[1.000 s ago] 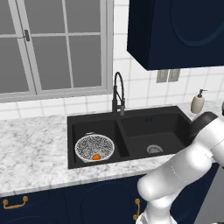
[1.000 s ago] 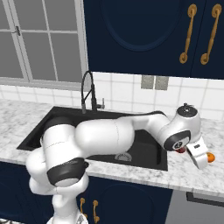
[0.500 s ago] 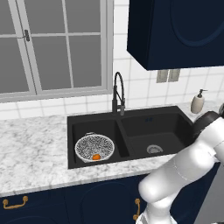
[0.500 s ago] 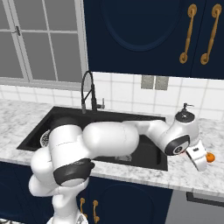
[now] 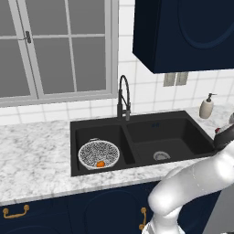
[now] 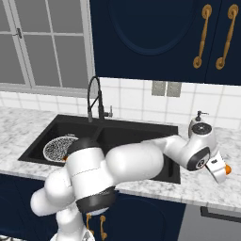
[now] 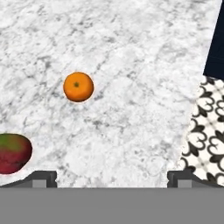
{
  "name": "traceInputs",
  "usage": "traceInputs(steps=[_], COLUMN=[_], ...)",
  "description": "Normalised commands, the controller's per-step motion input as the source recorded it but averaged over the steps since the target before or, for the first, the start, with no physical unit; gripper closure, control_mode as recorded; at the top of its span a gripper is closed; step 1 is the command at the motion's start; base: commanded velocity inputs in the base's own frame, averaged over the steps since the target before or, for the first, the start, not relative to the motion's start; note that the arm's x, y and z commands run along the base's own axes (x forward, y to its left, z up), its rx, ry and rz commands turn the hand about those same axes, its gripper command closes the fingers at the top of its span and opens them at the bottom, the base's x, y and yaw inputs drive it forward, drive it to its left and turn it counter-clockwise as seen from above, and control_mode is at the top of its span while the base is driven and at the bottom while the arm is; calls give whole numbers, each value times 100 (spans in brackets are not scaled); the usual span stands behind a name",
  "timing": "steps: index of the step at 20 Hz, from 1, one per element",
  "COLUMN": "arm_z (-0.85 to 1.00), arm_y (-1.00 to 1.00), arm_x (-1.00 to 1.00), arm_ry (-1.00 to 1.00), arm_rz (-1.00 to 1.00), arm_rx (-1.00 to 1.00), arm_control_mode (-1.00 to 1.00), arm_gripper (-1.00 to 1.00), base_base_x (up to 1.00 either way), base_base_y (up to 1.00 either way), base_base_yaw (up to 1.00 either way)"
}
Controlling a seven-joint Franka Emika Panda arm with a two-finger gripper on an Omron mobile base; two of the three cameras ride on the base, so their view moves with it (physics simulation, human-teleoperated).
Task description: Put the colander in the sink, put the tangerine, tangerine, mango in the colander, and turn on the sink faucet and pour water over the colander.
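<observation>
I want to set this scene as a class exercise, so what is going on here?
A white robot arm is gathering fruit into a colander that sits in the left basin of the black sink; one orange fruit already lies in it. The open end effector hangs over the marble counter above a tangerine and the mango. It holds nothing.

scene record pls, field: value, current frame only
colander: in left basin of the sink
in colander: one tangerine
on counter: second tangerine, mango, apart from each other
sink faucet: no water visible
end effector: open, above the marble counter right of the sink, holding nothing
soap dispenser: right of sink, by wall
</observation>
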Motion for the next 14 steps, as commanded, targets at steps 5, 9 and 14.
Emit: traceInputs(steps=[5, 9, 14], arm_z=[-10, -29, -28], arm_y=[-20, -17, -8], arm_x=[17, 0, 6], arm_ry=[0, 1, 0], arm_rz=[0, 0, 0], arm_rx=[0, 0, 0], arm_control_mode=[-100, -100, -100], arm_gripper=[-100, -100, -100], base_base_x=[0, 0, 0], base_base_y=[0, 0, 0], base_base_yaw=[0, 0, 0])
